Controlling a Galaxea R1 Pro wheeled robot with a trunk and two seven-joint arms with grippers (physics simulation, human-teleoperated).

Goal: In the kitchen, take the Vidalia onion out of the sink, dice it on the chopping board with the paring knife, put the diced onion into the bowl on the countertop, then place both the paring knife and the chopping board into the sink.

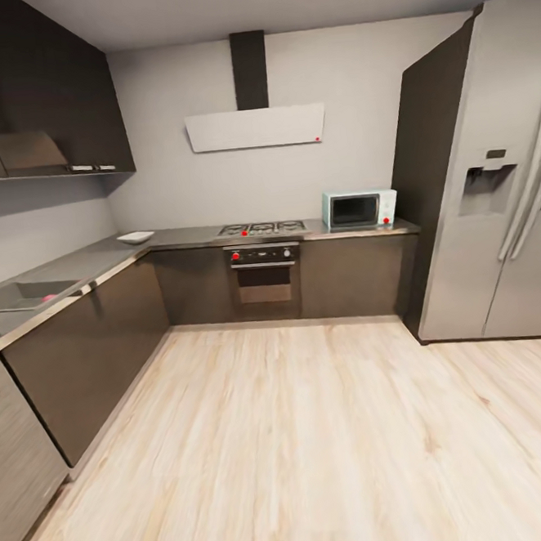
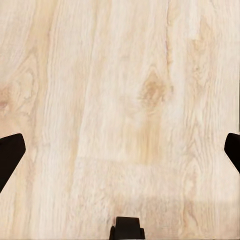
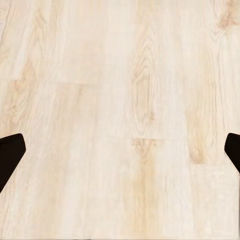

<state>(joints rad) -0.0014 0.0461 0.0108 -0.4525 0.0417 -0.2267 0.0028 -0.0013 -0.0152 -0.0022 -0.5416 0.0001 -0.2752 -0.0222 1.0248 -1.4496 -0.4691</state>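
Observation:
The head view looks across a kitchen from a distance. Along the left wall runs the grey countertop (image 1: 81, 262) with the sink (image 1: 22, 294) set into it. A tiny pinkish-red speck (image 1: 50, 298) at the basin's near edge looks like the Vidalia onion. The white bowl (image 1: 135, 237) stands at the counter's far corner. The chopping board and the paring knife are out of view. In each wrist view the dark fingertips sit at opposite edges over bare wooden floor: my left gripper (image 2: 120, 155) and my right gripper (image 3: 120, 155) are both open and hold nothing.
On the back wall are a stove (image 1: 263, 228) over an oven (image 1: 263, 275), and a microwave (image 1: 359, 209). A tall fridge (image 1: 494, 202) stands at the right. Dark upper cabinets (image 1: 42, 94) hang over the left counter. Pale wood floor (image 1: 317, 430) stretches ahead.

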